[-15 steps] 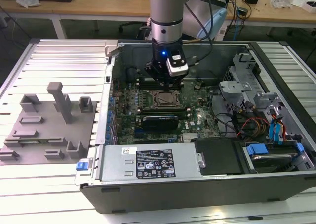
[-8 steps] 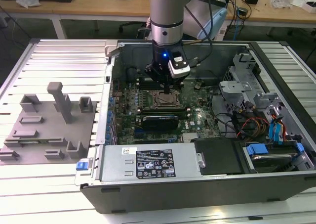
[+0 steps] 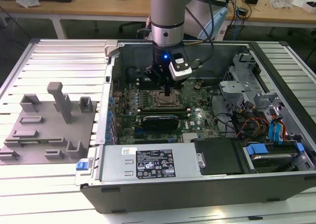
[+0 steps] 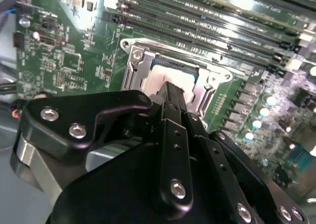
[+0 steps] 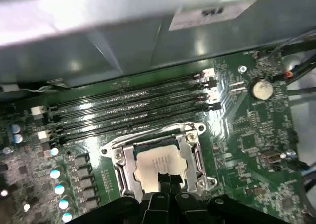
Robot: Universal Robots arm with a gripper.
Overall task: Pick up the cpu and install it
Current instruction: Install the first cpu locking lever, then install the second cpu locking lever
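The cpu (image 5: 154, 160), a flat square chip with a silvery-white top, lies inside the metal socket frame (image 5: 196, 157) on the green motherboard (image 5: 252, 135). In both wrist views my black gripper (image 5: 169, 177) stands right over it, fingers together, their tip down on the chip's top near one edge. The cpu (image 4: 159, 78) shows partly behind the gripper (image 4: 173, 93). In the exterior view the gripper (image 3: 169, 91) hangs straight down into the open computer case, over the socket (image 3: 164, 100).
Memory slots (image 5: 133, 105) run beside the socket. A black card (image 3: 158, 120) and the power supply (image 3: 148, 162) lie nearer the case front. Drive bays with blue tabs (image 3: 276, 130) fill the exterior view's right. A grey fixture plate (image 3: 47, 130) sits outside the case on the left.
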